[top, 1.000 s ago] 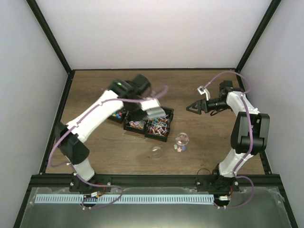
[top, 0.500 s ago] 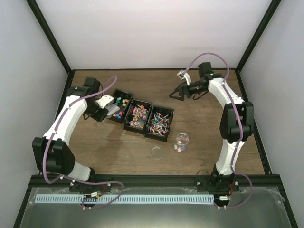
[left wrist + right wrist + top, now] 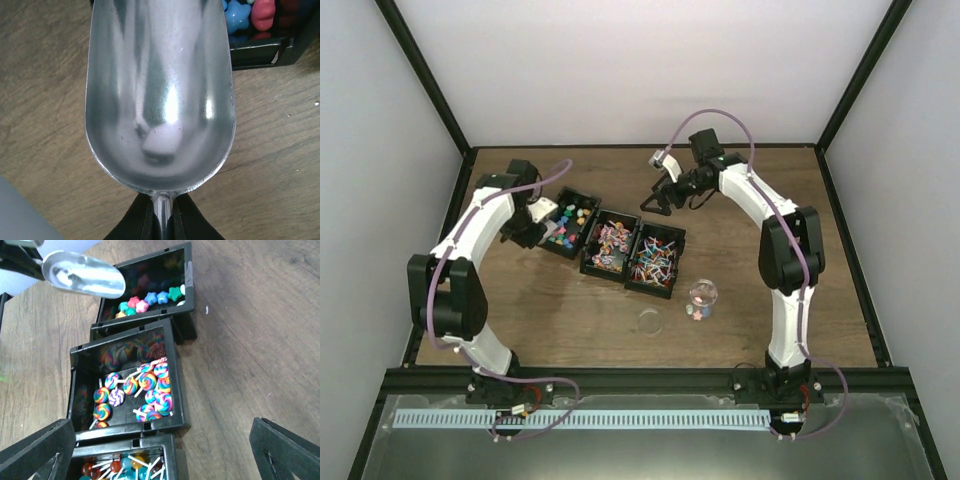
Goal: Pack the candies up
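The candies lie in three black bins in a row: star-shaped pieces in the left bin, swirl lollipops in the middle one, ball lollipops in the right one. My left gripper is shut on the handle of a silver scoop, just left of the left bin; the scoop looks empty. My right gripper is open and empty, above the far side of the bins. Its view shows the scoop, the star candies and the swirl lollipops.
A small clear jar with a few candies in it stands on the wooden table, in front of the right bin. Its round clear lid lies to its left. Black frame posts border the table.
My left arm has swung from above the bins to their left side, with the scoop in it. My right gripper has moved left from the right side to behind the bins.
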`<state>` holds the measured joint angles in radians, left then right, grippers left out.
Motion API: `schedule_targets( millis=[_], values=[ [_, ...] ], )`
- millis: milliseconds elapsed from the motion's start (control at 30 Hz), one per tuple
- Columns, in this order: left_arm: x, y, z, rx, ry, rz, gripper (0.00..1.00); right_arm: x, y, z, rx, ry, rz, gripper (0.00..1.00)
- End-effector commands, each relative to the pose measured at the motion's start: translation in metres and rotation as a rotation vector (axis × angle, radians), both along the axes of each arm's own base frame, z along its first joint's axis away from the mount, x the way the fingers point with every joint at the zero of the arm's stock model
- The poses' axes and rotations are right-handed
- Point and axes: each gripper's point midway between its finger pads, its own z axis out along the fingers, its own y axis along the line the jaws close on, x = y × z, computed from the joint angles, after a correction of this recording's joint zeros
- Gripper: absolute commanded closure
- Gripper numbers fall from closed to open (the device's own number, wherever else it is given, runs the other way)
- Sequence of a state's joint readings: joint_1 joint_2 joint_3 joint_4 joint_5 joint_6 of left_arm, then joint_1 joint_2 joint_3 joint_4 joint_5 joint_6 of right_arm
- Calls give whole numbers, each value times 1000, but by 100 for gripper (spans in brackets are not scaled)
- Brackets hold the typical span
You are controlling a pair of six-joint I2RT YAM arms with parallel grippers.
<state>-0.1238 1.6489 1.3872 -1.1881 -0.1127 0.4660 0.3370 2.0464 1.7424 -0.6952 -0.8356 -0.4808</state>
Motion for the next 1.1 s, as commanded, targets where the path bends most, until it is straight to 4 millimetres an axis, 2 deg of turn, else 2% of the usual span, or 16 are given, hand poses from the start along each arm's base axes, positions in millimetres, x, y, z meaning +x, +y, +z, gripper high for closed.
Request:
schedule_targets(
  millis=[0,167,333,367,433,533,667,900,1067],
  values=[
    [14,-4,5,46,-14,-81,96,21,4,13,25,-23,-27,2],
    [16,-11,7,50,10,-128,96,28,7,13,34,-13,-38,2],
    [-2,-21,4,49,141,-144,96,33,9,14,45,-12,-47,2],
    [-5,-20,7,58,161,-145,96,33,9,13,46,-8,-48,2],
    [2,-13,15,119,138,-144,96,34,10,13,48,-4,-52,3],
    [3,-6,24,244,113,-218,96,34,10,13,53,5,-56,3],
    [3,-11,25,287,111,-250,96,34,10,10,50,13,-58,3],
    [20,-21,10,263,125,-190,96,32,9,8,45,36,-66,3],
    [21,-29,-9,225,177,-168,96,29,7,7,38,41,-73,3]
  ],
)
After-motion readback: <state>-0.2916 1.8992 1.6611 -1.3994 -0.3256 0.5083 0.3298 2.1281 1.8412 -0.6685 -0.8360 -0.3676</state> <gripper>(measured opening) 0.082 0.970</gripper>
